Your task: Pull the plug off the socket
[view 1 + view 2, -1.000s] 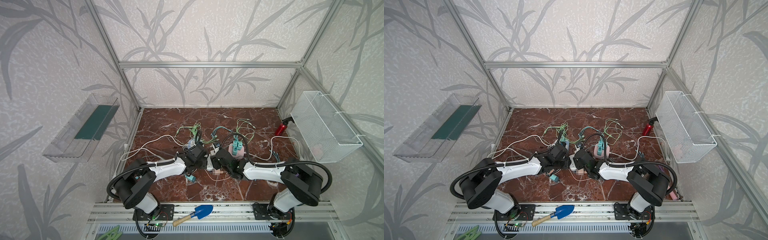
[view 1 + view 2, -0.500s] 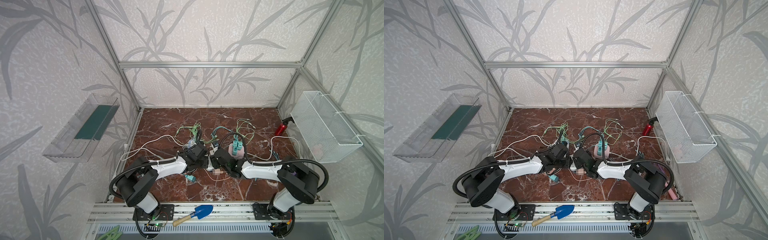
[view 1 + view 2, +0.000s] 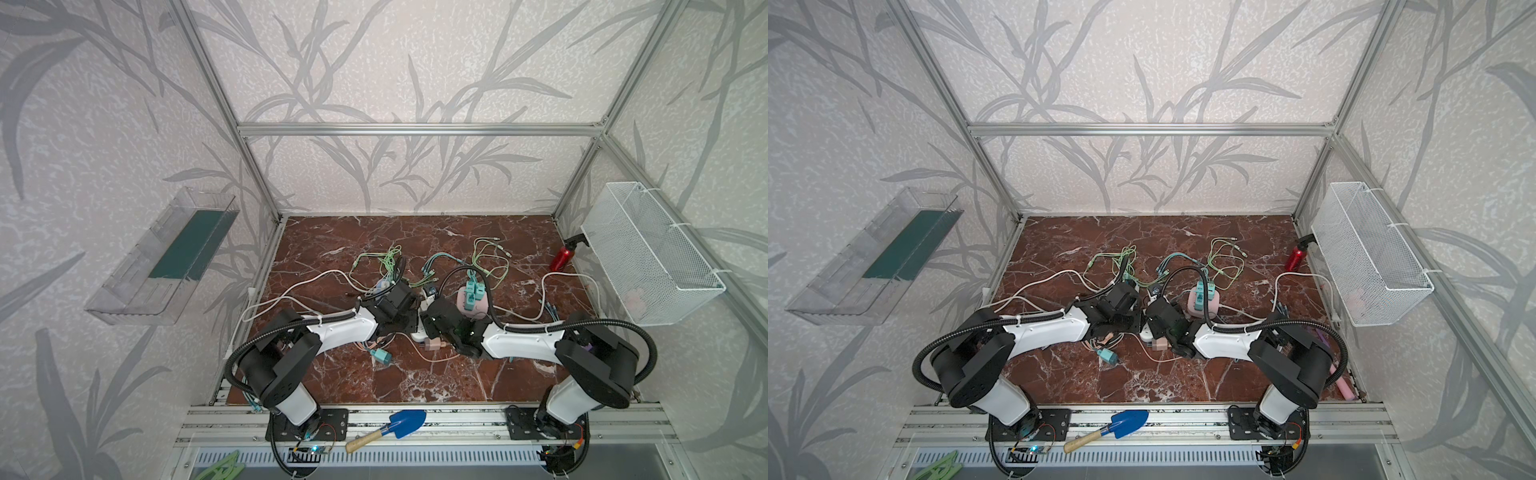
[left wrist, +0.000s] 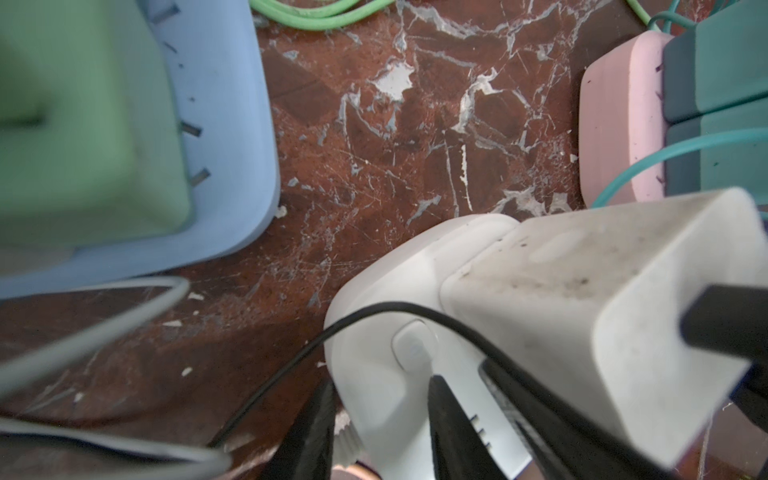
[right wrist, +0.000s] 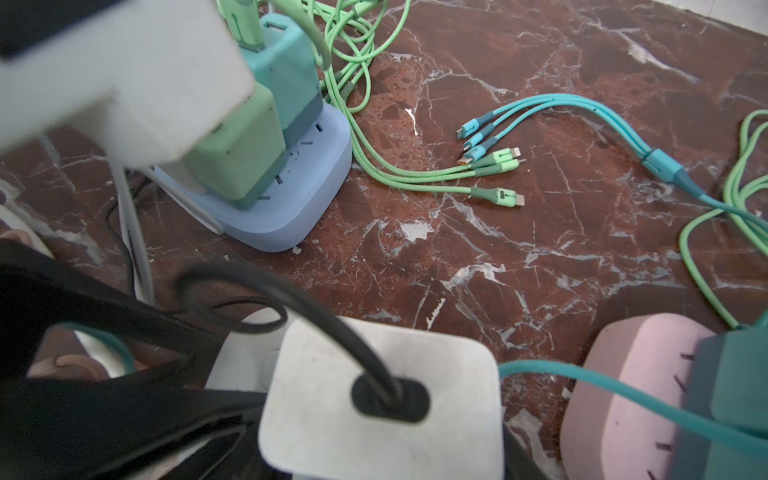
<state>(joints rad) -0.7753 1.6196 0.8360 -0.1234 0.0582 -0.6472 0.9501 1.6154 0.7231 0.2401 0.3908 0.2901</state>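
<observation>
A white socket (image 4: 386,332) lies on the marble floor at the middle, partly hidden under both grippers in both top views (image 3: 419,332) (image 3: 1146,333). A white square plug (image 5: 382,399) with a black cable sits on the socket's face, and it also shows in the left wrist view as a plug (image 4: 582,311). My left gripper (image 4: 382,390) is closing on the socket's rounded end, one black finger on each side. My right gripper (image 5: 382,436) is shut on the plug, its fingers largely hidden behind it. The two grippers (image 3: 409,320) (image 3: 434,322) almost touch.
A pink socket cube (image 3: 471,300) with teal plugs stands just right of the grippers. A blue socket cube (image 5: 291,208) with green plugs stands on their left. Green and teal cables (image 5: 490,162), a loose teal plug (image 3: 381,357), a red bottle (image 3: 561,257) and a wire basket (image 3: 648,257) surround them.
My left gripper has edged right toward the right gripper. Both pairs of jaws have narrowed onto the socket and the plug.
</observation>
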